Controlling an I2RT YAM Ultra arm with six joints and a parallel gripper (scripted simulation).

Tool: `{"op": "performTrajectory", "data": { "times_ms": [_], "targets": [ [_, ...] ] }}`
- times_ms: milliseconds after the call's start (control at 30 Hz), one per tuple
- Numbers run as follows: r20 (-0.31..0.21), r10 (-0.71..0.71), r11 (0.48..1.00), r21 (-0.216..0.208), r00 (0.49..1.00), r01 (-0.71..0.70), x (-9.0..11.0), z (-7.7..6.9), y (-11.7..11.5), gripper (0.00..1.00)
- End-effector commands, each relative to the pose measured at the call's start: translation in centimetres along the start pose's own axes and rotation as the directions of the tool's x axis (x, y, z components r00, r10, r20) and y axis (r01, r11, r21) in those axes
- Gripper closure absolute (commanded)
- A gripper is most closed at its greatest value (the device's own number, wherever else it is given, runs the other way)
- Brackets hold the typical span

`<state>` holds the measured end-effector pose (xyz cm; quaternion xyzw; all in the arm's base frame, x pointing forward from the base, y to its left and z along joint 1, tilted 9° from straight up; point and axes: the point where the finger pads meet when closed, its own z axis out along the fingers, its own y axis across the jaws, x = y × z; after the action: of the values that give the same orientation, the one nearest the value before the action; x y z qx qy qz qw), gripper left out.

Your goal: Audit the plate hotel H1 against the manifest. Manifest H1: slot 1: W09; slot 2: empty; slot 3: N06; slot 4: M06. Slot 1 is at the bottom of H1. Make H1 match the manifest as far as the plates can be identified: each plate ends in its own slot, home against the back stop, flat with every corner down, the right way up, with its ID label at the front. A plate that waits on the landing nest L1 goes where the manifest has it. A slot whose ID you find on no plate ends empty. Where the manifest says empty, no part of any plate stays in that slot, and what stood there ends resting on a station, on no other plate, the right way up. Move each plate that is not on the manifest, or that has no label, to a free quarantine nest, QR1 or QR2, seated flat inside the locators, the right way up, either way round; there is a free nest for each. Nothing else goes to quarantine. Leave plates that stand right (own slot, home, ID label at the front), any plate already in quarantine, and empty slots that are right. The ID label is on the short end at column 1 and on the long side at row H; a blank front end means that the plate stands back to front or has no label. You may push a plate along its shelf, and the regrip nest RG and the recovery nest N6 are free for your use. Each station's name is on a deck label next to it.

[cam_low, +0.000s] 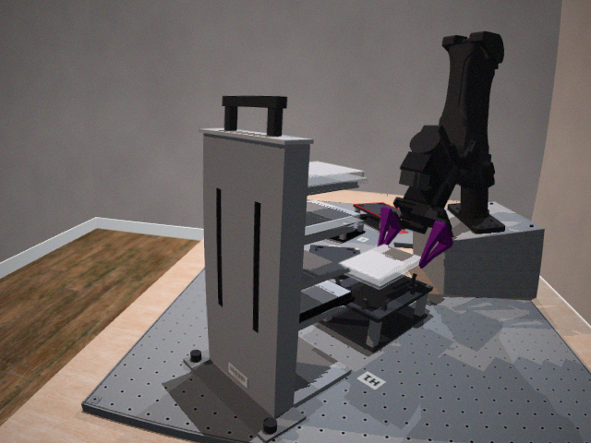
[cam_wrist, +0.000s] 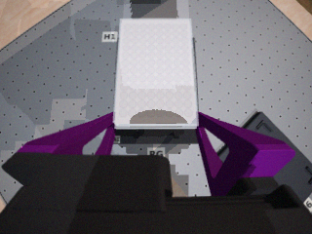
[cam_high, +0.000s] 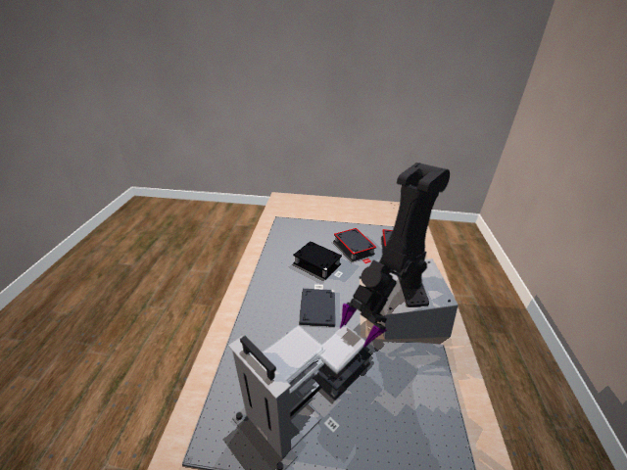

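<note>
My gripper (cam_high: 359, 329) (cam_low: 402, 253) (cam_wrist: 155, 116) is shut on the near short end of a white plate (cam_high: 341, 352) (cam_low: 377, 264) (cam_wrist: 156, 63). It holds the plate slightly tilted, just above the black raised nest RG (cam_high: 344, 379) (cam_low: 391, 297). The plate's far end points at the grey plate hotel H1 (cam_high: 263, 389) (cam_low: 252, 229). The hotel's top shelf carries a white plate (cam_low: 333, 169). A lower shelf (cam_low: 329, 217) holds a grey plate. The bottom shelf shows a dark plate (cam_low: 324, 295) with a pale patch on top. I cannot read any ID label.
Two red-edged quarantine nests (cam_high: 354, 241) (cam_high: 387, 236) lie at the back beside the arm's base. A black raised nest (cam_high: 316, 258) and a flat dark nest (cam_high: 317, 305) lie left of the arm. The H1 deck label (cam_low: 371, 379) (cam_wrist: 110, 36) sits before the hotel.
</note>
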<state>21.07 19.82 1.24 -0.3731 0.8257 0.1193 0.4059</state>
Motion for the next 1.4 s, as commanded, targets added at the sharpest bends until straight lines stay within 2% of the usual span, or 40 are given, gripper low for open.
{"op": "performTrajectory", "data": {
  "times_ms": [0,1367],
  "targets": [
    [0.044,0.0,1.0,0.002,0.999,0.0,-1.2,0.0,-0.1,0.14],
    [0.044,0.0,1.0,0.002,0.999,0.0,0.2,1.3,-0.1,0.14]
  ]
}}
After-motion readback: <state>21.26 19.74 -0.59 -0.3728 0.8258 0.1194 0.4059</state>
